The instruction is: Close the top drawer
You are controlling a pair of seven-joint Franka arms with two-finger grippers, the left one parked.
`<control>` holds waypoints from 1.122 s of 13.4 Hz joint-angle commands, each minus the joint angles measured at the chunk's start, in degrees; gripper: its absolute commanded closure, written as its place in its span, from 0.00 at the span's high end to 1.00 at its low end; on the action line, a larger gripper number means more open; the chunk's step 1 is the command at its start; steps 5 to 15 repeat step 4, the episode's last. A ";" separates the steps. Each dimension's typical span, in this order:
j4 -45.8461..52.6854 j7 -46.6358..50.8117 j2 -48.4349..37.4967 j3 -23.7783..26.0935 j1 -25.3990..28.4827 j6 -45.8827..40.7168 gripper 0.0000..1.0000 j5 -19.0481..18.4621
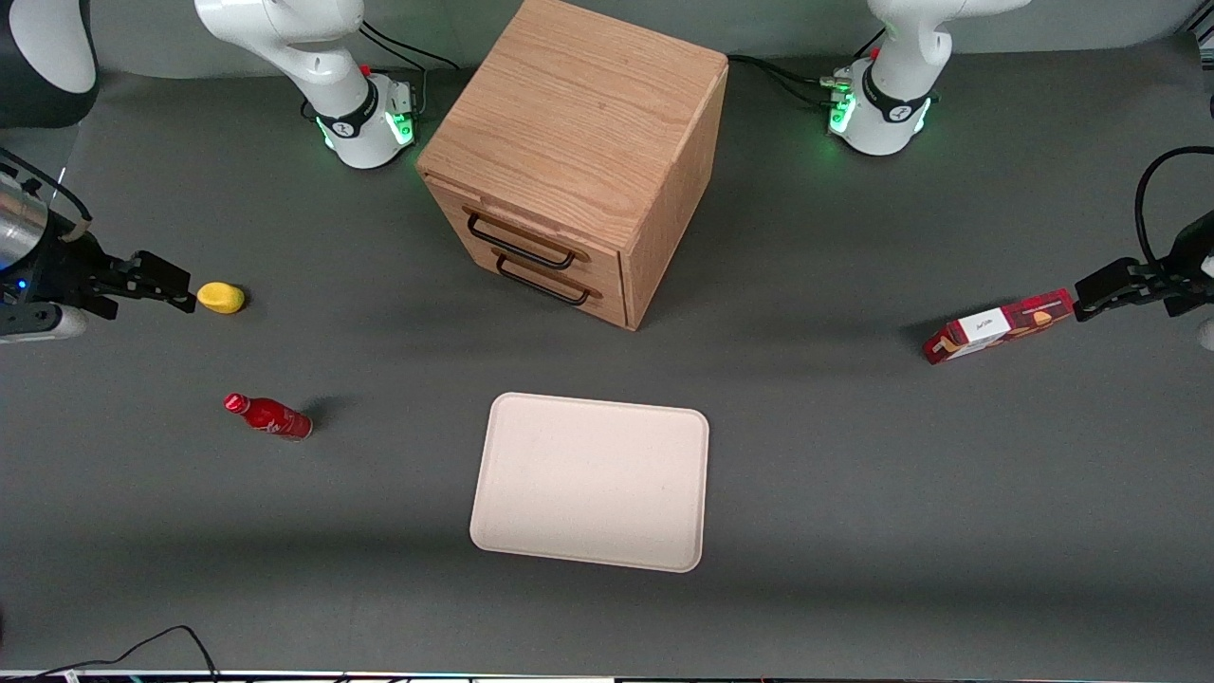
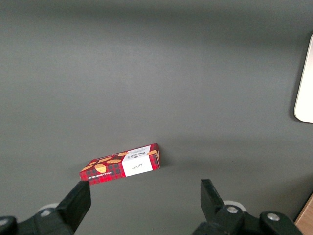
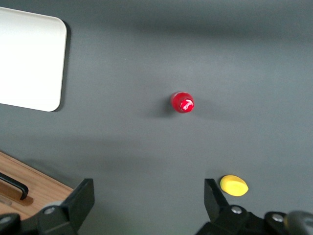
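The wooden cabinet (image 1: 579, 123) stands at the middle of the table, far from the front camera. Its top drawer (image 1: 560, 237) sits flush with the cabinet front and has a thin black wire handle (image 1: 520, 245). The lower drawer's handle (image 1: 542, 282) sits just under it. My gripper (image 1: 175, 285) is open and holds nothing. It hovers high over the table toward the working arm's end, well apart from the cabinet. In the right wrist view the gripper (image 3: 148, 192) is over bare mat, with a corner of the cabinet (image 3: 34, 188) and a black handle (image 3: 14, 182) in sight.
A yellow lemon (image 1: 220, 298) lies well below my fingertips. A red bottle (image 1: 268, 416) stands nearer the front camera. A cream tray (image 1: 593, 482) lies in front of the cabinet. A red snack box (image 1: 998, 326) lies toward the parked arm's end.
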 commanded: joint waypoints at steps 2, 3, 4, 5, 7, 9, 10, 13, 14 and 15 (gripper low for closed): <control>-2.82 2.02 -4.02 -0.52 -0.14 -0.54 1.00 -0.33; -2.82 2.03 -4.11 -0.60 -0.14 -0.63 1.00 -0.24; -2.82 1.94 -4.28 -0.61 -0.23 -0.80 1.00 -0.24; -2.82 1.94 -4.28 -0.61 -0.23 -0.80 1.00 -0.24; -2.82 1.94 -4.28 -0.61 -0.23 -0.80 1.00 -0.24; -2.82 1.94 -4.28 -0.61 -0.23 -0.80 1.00 -0.24; -2.82 1.94 -4.28 -0.61 -0.23 -0.80 1.00 -0.24; -2.82 1.94 -4.28 -0.61 -0.23 -0.80 1.00 -0.24; -2.82 1.94 -4.28 -0.61 -0.23 -0.80 1.00 -0.24; -2.82 1.94 -4.28 -0.61 -0.23 -0.80 1.00 -0.24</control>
